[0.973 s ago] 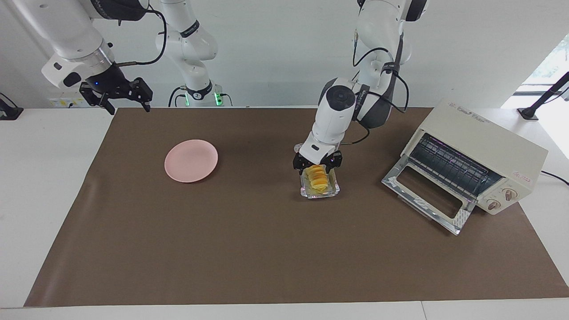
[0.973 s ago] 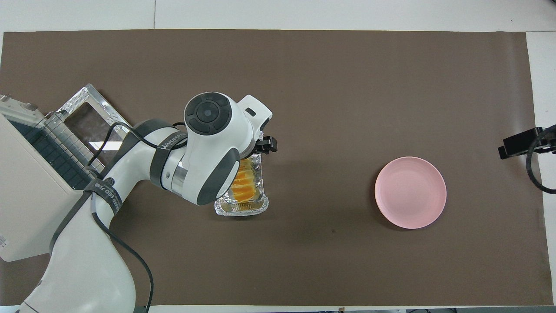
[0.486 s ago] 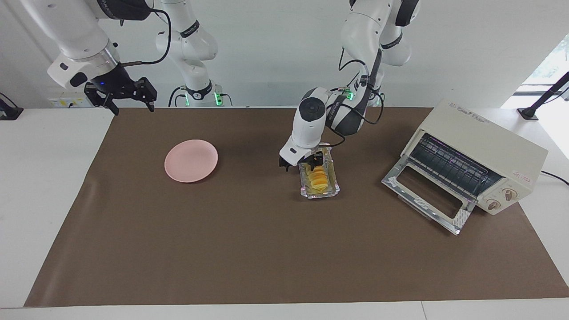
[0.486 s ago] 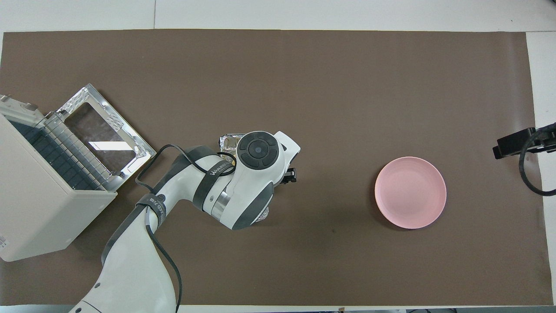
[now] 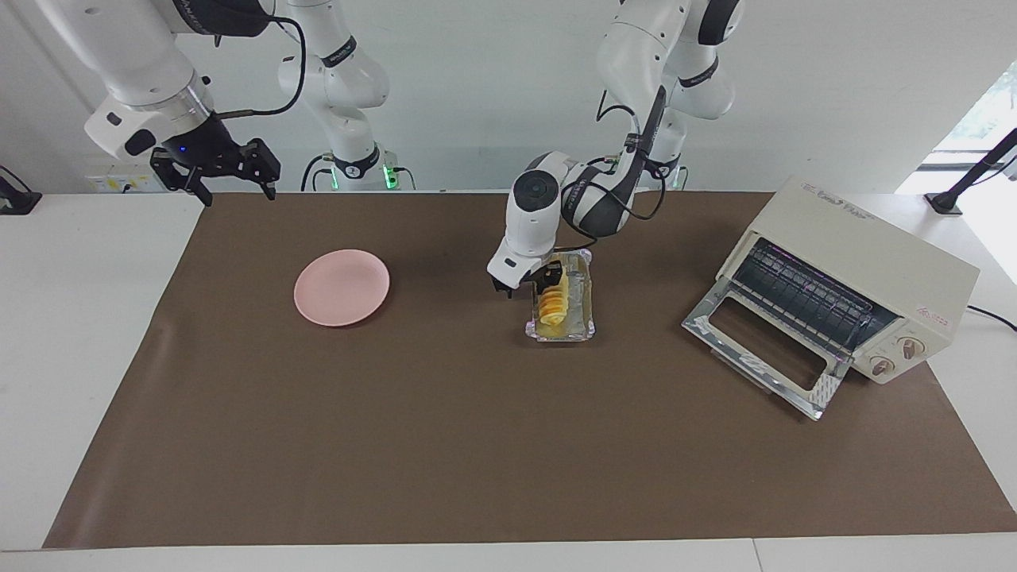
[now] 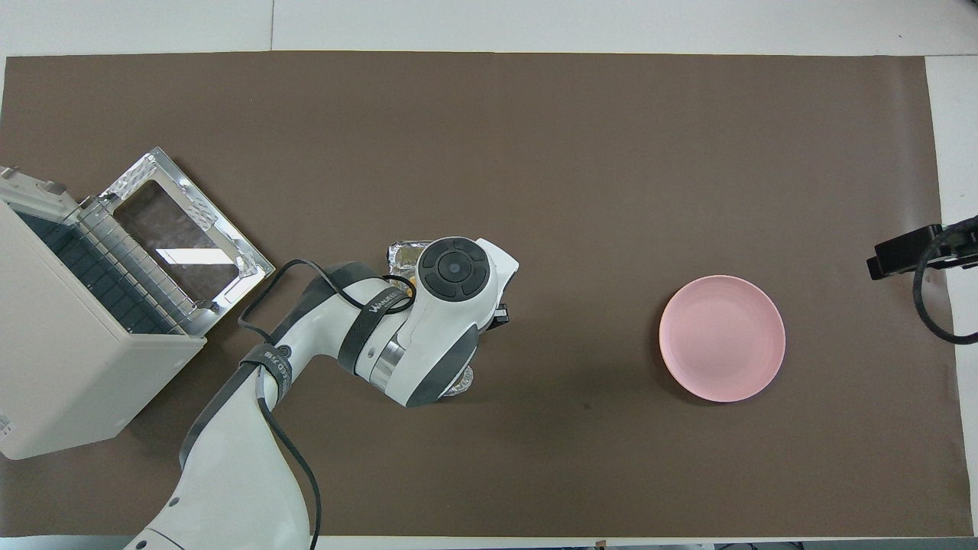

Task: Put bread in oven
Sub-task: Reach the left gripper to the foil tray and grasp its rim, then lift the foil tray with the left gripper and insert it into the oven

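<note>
Directly under the left gripper [image 5: 531, 284], low over the middle of the brown mat [image 5: 477, 445]: foil tray [image 5: 586, 295] with the bread [image 5: 553, 307] in it. Bread lying lengthwise along the tray, tipped toward one wall, its robot-side end right at the jaws. Those jaws are nearly closed, but cannot tell whether on bread, on tray wall or on neither; hidden under the wrist from overhead, with only a corner of the tray [image 6: 405, 252] peeking out there.

Out from those jaws toward the left arm's end of the table: oven [image 5: 854, 274], well apart from them, glass door dropped open onto the mat, wire rack showing, two knobs on the front.

Out from the same jaws toward the right arm's end: pink plate [image 5: 342, 287], well apart, flat on the mat.

Up over the mat's edge, waiting: right gripper [image 5: 230, 181], jaws spread wide, gripping nothing.
</note>
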`<state>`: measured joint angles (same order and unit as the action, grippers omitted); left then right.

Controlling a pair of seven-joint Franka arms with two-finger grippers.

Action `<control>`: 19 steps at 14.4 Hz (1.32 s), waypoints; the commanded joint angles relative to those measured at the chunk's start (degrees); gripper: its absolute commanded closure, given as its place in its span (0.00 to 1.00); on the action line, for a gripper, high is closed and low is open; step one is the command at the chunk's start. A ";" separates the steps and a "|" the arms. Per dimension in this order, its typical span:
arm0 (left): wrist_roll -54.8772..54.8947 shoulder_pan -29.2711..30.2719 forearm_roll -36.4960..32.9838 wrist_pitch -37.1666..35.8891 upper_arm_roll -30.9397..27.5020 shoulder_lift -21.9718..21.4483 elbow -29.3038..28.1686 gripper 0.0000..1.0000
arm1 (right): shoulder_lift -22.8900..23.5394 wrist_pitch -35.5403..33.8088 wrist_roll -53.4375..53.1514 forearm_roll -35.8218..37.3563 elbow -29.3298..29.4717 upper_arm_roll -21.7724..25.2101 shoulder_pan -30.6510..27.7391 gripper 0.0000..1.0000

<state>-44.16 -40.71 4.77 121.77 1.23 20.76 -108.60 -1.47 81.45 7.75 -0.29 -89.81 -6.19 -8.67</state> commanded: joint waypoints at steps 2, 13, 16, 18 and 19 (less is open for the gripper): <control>-0.49 3.77 0.42 -7.67 -0.27 -3.17 2.94 1.00 | -0.99 0.29 1.03 0.65 -1.15 -0.49 -0.65 0.00; -0.75 27.85 0.51 -15.85 -0.71 -3.18 13.68 1.00 | -0.99 0.29 1.03 0.65 -1.15 -0.49 -0.65 0.00; -0.93 31.20 0.51 -19.20 -0.71 -3.79 13.15 1.00 | -0.99 0.29 1.03 0.65 -1.15 -0.49 -0.65 0.00; -0.93 33.14 0.33 -19.03 -0.97 -4.49 11.67 1.00 | -0.99 0.29 1.03 0.65 -1.15 -0.49 -0.65 0.00; -0.93 33.84 0.33 -18.85 -0.97 -4.58 11.40 1.00 | -0.99 0.29 1.03 0.65 -1.15 -0.49 -0.65 0.00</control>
<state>-44.40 -8.13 4.79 103.44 -0.04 18.12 -94.98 -1.47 81.45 7.75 -0.29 -89.83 -6.19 -8.67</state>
